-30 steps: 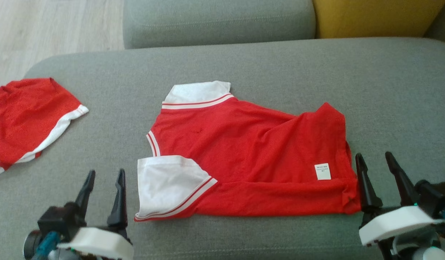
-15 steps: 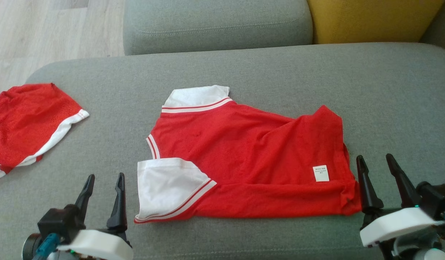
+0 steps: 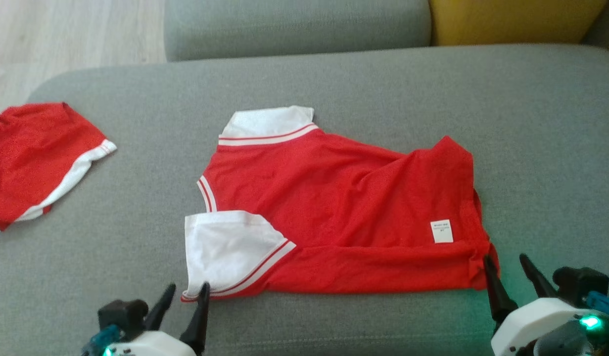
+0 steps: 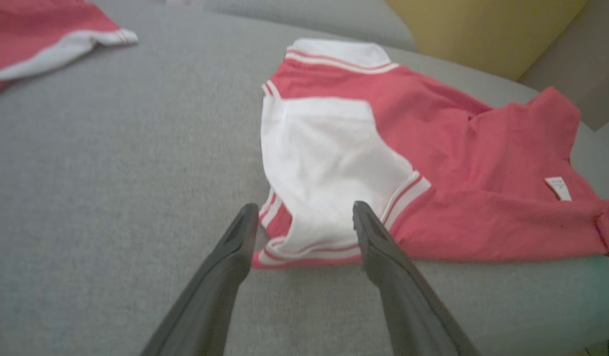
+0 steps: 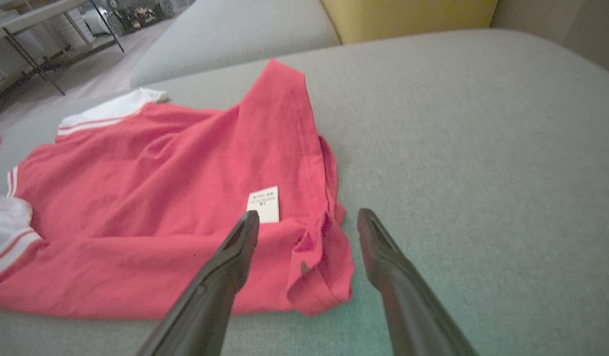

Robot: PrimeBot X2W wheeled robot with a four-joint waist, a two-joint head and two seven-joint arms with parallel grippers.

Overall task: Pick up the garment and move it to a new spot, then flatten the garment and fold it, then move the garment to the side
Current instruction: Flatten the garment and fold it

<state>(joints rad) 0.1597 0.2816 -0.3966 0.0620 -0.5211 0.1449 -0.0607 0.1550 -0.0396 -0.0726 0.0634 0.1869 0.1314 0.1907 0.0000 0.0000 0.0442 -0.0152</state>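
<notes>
The red knit shirt (image 3: 344, 207) with white, stripe-edged sleeves lies in the middle of the grey fabric sofa seat (image 3: 556, 148), neck toward the robot's left and hem toward its right. It is spread out but not flat: creases run across the body toward the far hem corner. The near white sleeve (image 3: 225, 247) lies at the near left corner, and a small white label (image 3: 442, 231) sits near the hem.

The left gripper (image 3: 188, 296) has its dark fingers well apart and holds nothing. A second ago it stood well to the left of the sleeve; now it has slid across, and in the left wrist view its fingers frame the sleeve's near corner. The right gripper (image 3: 506, 269) is equally wide and empty. It has drawn back from beside the hem to the near hem corner (image 5: 324, 291), which lies between its fingers in the right wrist view. Whether either fingertip already touches cloth is hard to tell through the blur.

Both arms now seem lined up on the two near corners, probably to pinch them and pull the shirt taut for flattening or a fold.

Farther off, a second red garment with a white band (image 3: 37, 158) lies at the seat's left end, and a mustard-yellow cushion (image 3: 507, 20) leans at the back.
</notes>
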